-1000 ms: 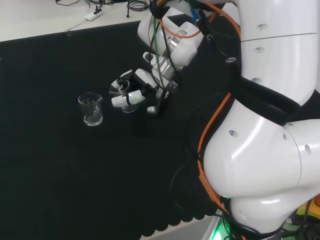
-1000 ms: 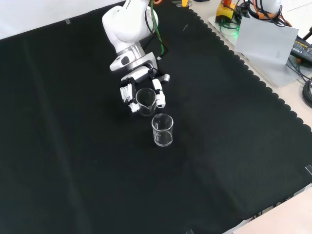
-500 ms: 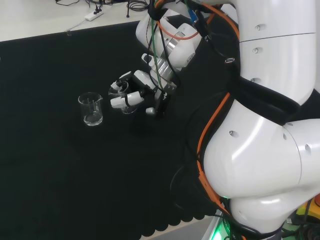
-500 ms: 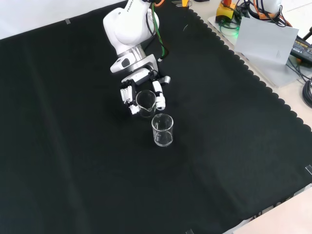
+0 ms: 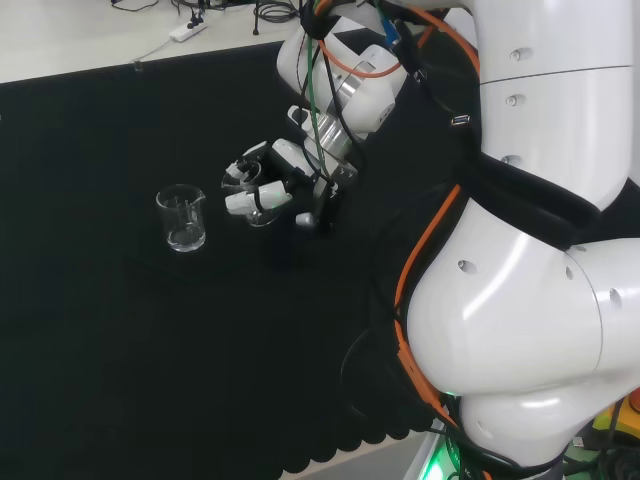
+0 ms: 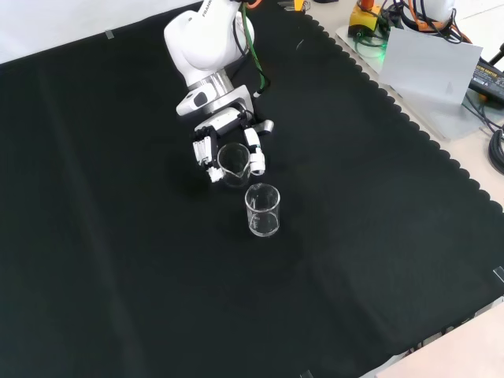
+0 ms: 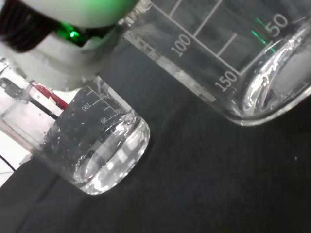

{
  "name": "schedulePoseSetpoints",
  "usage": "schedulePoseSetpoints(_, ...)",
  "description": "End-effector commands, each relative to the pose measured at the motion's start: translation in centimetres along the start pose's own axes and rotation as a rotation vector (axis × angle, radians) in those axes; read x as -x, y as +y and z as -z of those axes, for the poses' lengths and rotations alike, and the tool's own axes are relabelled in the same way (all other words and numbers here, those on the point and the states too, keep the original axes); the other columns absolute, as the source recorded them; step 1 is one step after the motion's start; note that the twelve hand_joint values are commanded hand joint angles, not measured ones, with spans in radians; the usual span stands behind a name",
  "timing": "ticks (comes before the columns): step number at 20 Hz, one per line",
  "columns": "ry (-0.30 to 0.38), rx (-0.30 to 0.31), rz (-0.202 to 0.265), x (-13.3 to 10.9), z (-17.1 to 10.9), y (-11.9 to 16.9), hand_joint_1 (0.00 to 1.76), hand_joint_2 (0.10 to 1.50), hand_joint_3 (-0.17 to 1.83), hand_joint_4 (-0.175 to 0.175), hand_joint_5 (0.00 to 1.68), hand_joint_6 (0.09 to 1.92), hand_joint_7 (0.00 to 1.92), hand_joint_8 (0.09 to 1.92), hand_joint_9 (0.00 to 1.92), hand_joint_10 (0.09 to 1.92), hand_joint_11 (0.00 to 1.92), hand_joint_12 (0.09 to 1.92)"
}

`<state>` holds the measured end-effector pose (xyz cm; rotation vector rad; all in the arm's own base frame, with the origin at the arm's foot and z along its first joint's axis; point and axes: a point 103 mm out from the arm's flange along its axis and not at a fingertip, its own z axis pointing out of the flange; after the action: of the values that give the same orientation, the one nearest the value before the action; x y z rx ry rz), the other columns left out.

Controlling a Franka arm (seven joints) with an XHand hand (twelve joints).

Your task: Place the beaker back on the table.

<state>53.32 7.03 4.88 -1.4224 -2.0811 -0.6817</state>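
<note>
Black cloth (image 6: 118, 236): hand (image 6: 228, 150) curled round beaker (image 6: 235, 164), w/ 2nd beaker (image 6: 262, 209) just beside.

A lab: a white robot arm (image 6: 201, 39) works over a bench (image 6: 118, 260) draped in black cloth, with glass beakers (image 6: 262, 210) and cables (image 5: 200, 12) at its edges.

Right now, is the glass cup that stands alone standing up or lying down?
Standing up. The lone beaker has its open mouth on top and its base on the cloth, near the hand.
</note>
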Motion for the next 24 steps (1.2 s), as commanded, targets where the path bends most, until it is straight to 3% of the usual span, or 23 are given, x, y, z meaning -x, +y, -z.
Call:
schedulePoseSetpoints(1,-0.019,-0.042,0.007,0.0,-0.8,-0.1,1.16,0.74,0.41,0.116,1.44,0.26,1.66,0.09,1.59,0.09,1.18,0.83)
schedulePoseSetpoints(4,-0.034,-0.066,0.011,0.1,-1.0,-0.1,1.15,0.77,0.36,0.123,1.42,0.29,1.63,0.09,1.57,0.09,1.15,0.85)
schedulePoseSetpoints(6,-0.024,-0.073,0.007,0.2,-0.7,0.0,1.14,0.8,0.32,0.152,1.39,0.34,1.6,0.09,1.55,0.09,1.09,0.89)
schedulePoseSetpoints(9,-0.003,-0.075,-0.002,0.2,-0.6,0.1,1.11,0.89,0.19,0.173,1.28,0.51,1.49,0.09,1.46,0.09,0.94,0.99)
schedulePoseSetpoints(11,0.006,-0.071,-0.006,0.3,-0.4,0.0,1.09,0.83,0.17,0.09,1.1,0.62,1.4,0.09,1.39,0.09,0.81,1.06)
schedulePoseSetpoints(13,-0.003,-0.071,-0.012,0.0,-0.8,0.3,1.07,0.74,0.31,0.045,0.97,0.71,1.32,0.09,1.33,0.09,0.69,1.12)
schedulePoseSetpoints(17,-0.001,-0.071,-0.01,0.0,-0.7,0.3,1.02,0.6,0.54,0.01,0.79,0.79,1.21,0.09,1.21,0.09,0.49,1.24)
schedulePoseSetpoints(24,-0.063,-0.113,0.006,0.0,1.2,-0.1,0.96,0.56,0.57,-0.031,0.48,0.7,0.95,0.09,0.95,0.09,0.1,1.34)
